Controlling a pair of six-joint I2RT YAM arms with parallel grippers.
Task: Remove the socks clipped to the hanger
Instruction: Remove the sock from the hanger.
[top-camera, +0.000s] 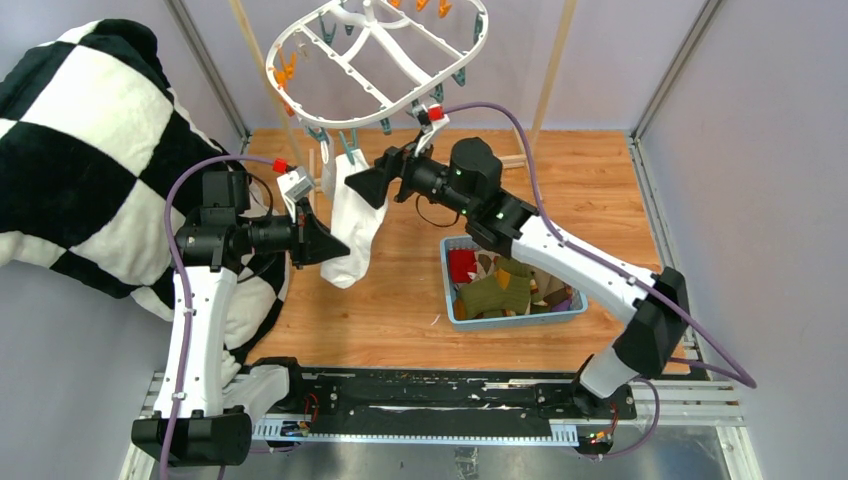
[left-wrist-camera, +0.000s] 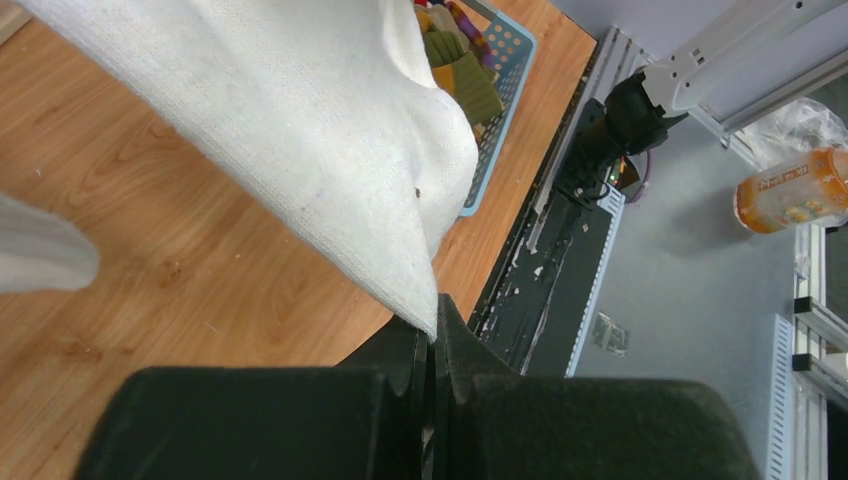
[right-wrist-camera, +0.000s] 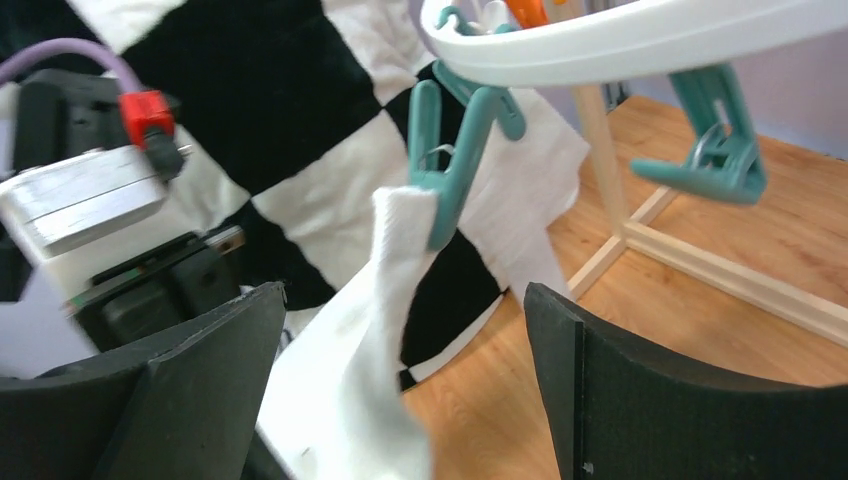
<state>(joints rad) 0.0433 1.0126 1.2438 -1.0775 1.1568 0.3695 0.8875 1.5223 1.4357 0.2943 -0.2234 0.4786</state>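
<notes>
1. Checked blanket (top-camera: 80, 150): black and white, heaped at the left of the cell and spilling onto the table edge.
2. Wooden table (top-camera: 580, 200): bears the basket and the foot of a light wooden rack (right-wrist-camera: 610, 180).
3. Hanger (top-camera: 375, 60): white oval frame with cross-ribs, hung tilted above the far side of the table. Orange and teal clips line its rim, and most of those in sight are bare.
4. Basket (top-camera: 520, 318): pale blue perforated plastic, standing on the table right of centre under the right arm. Inside is a loose pile of socks, including a red sock (top-camera: 462, 265) at the left, olive socks (top-camera: 498, 290) in the middle and darker patterned fabric at the right.
5. White sock (top-camera: 352, 230): hangs from the near rim of the hanger, its cuff pinched in a teal clip (right-wrist-camera: 450, 150). A second pale piece hangs just beside it.
6. Right gripper (right-wrist-camera: 400, 300): jaws spread wide, one on either side of the white sock just below the clip, holding nothing.
7. Left gripper (left-wrist-camera: 435, 335): jaws pressed together, pinching the side edge of the white sock's lower part.
</notes>
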